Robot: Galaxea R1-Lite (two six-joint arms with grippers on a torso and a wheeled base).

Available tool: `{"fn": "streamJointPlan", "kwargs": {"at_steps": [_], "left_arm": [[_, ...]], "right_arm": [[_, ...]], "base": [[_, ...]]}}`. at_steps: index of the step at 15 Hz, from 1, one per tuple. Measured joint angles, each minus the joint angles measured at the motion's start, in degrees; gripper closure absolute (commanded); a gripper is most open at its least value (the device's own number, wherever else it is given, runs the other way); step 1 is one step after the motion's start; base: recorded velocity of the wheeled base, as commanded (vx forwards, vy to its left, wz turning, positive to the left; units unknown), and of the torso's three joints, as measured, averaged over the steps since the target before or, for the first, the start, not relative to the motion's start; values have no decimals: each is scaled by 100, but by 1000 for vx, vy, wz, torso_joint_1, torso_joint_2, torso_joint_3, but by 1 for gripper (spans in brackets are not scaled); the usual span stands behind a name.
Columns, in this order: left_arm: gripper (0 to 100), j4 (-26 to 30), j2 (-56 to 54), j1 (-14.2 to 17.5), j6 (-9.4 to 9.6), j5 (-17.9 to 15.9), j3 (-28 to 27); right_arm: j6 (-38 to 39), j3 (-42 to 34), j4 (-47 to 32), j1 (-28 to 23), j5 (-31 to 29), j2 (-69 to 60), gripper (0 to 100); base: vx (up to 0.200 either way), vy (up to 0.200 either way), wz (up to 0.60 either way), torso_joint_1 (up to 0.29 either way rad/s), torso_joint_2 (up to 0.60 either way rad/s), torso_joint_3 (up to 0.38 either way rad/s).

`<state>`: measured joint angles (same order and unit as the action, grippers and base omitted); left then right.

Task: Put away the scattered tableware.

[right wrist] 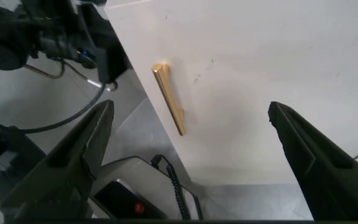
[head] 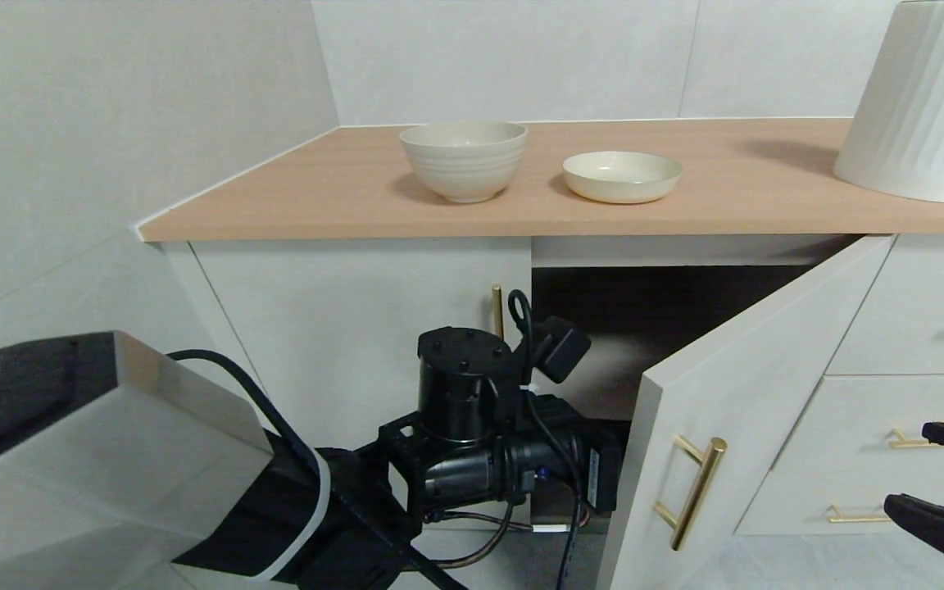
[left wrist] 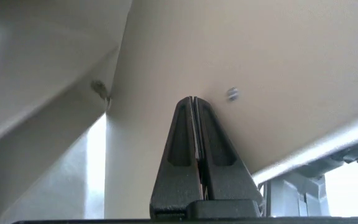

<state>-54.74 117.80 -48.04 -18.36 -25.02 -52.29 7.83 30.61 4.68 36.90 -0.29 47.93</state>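
The left end effector (left wrist: 193, 106) is clenched, its fingers pressed flat together with nothing between them. Its arm sits at the dark cupboard opening, just left of the open cupboard door (head: 734, 393). Above and left of the door, a ribbed cream bowl (head: 464, 160) stands upright on the worktop (head: 751, 205). A shallow cream dish (head: 622, 175) lies near it, almost straight above the door's free edge. The door carries a gold handle (head: 693, 490) near its free edge. Right of the door, the right end effector (head: 908, 465) is released, jaws spread wide and holding nothing. Above and right of the door, a tall white ribbed container (head: 923, 106) stands on the worktop.
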Motion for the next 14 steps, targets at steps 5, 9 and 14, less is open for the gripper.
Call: {"fn": "streamJointPlan", "kwargs": {"at_steps": [5, 9, 14], "left_arm": [[100, 829, 23, -41, -11, 20, -588], [100, 897, 124, -129, -104, -9, -819], [100, 930, 318, -300, -107, 121, -1073]], "right_arm": [[-2, -7, 5, 0, 7, -72, 0], [0, 1, 10, 0, 108, -152, 0], [-2, 21, 27, 0, 456, -286, 0]], "base": [[-120, 0, 0, 2, 1, 1], [-50, 0, 0, 4, 2, -1], [0, 0, 0, 0, 0, 0]]}}
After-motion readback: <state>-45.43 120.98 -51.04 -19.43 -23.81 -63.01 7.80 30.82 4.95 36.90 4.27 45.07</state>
